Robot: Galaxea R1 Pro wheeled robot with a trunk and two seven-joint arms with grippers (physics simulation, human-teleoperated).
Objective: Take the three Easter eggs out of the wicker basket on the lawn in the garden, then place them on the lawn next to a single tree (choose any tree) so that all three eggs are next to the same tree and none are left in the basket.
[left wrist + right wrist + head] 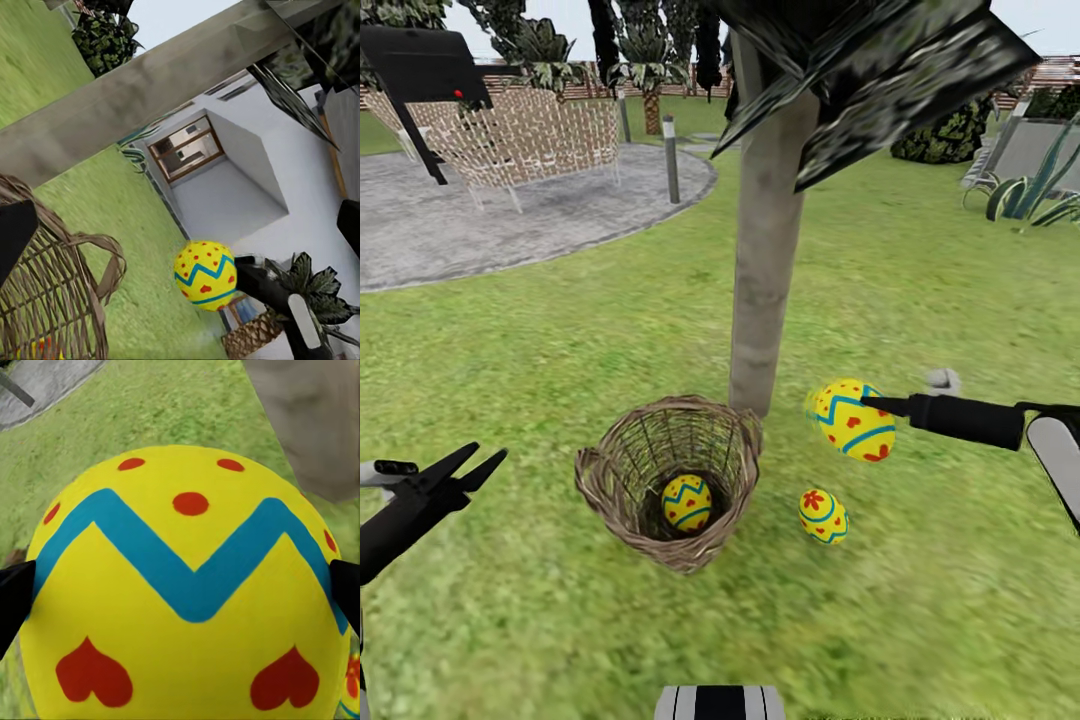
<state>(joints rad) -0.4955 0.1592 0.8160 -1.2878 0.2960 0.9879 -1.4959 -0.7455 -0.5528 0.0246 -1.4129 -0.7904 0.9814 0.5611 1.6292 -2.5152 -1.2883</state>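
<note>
woven tan-brown wicker basket [668, 482], round and tapering, sits on the blurry green lawn [920, 600] touching the foot of the smooth pale grey-beige tree trunk [765, 250]. one glossy yellow egg with blue zigzag bands [687, 502] lies inside it. the right gripper [857, 412] reaches in level from the right, its black fingers pinching a second yellow egg [852, 420] off the grass, long axis tilted, just beside the trunk. below that gripper a third yellow egg [823, 516] rests on the lawn, close to the basket. the left gripper [475, 464] hovers left of the basket, fingers spread, holding nothing.
</note>
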